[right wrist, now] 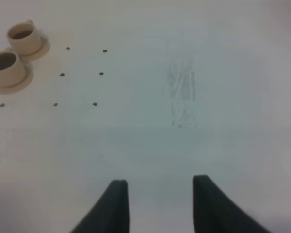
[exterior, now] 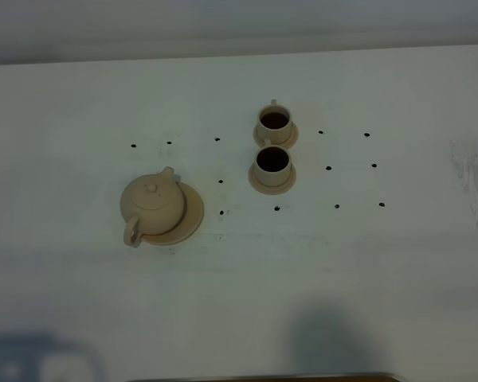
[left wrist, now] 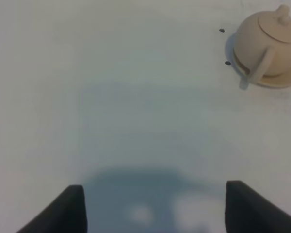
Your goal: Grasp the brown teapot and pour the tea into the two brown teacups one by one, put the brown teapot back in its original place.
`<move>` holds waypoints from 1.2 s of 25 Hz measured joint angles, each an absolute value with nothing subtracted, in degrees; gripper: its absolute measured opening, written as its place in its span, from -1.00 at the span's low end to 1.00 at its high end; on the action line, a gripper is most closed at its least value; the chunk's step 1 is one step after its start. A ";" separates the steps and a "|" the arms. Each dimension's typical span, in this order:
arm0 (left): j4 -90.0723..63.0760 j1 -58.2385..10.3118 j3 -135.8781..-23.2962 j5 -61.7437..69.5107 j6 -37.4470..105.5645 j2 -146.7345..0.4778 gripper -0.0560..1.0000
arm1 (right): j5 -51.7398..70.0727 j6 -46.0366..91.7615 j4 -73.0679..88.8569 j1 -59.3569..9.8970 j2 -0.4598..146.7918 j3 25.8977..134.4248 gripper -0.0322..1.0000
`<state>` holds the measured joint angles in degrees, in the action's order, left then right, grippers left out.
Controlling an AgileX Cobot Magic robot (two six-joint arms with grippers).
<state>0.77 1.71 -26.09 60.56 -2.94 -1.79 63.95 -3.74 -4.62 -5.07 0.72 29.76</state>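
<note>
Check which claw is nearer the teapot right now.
Left. The left claw has the brown teapot in its wrist view, a stretch of bare table between them. The right claw faces the teacups' side; no teapot in its view.

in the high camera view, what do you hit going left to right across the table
teapot on its plate → the two cups on saucers, near cup and far cup, at much the same place across so no order between them → scuffed patch on the table
</note>
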 joint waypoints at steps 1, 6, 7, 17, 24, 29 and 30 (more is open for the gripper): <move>0.77 1.71 -26.09 60.56 -2.94 -0.79 0.34 | 63.95 -3.74 -4.62 -5.07 0.72 29.76 -0.35; 0.77 1.71 -26.09 60.56 -2.94 0.26 0.34 | 63.95 -3.74 -4.62 -5.07 0.72 29.76 -0.35; 0.77 1.71 -26.09 60.56 -2.94 0.26 0.34 | 63.95 -3.74 -4.62 -5.07 0.72 29.76 -0.35; 0.77 1.71 -26.09 60.56 -2.92 0.26 0.34 | 63.95 -3.74 -4.62 -5.07 0.72 29.76 -0.35; 0.77 1.71 -26.09 60.56 -2.92 0.26 0.34 | 63.95 -3.74 -4.62 -5.07 0.72 29.76 -0.35; 0.77 1.71 -26.09 60.56 -2.92 0.26 0.34 | 63.95 -3.74 -4.62 -5.07 0.72 29.76 -0.35; 0.77 1.71 -26.09 60.56 -2.92 0.26 0.34 | 63.95 -3.74 -4.62 -5.07 0.72 29.76 -0.35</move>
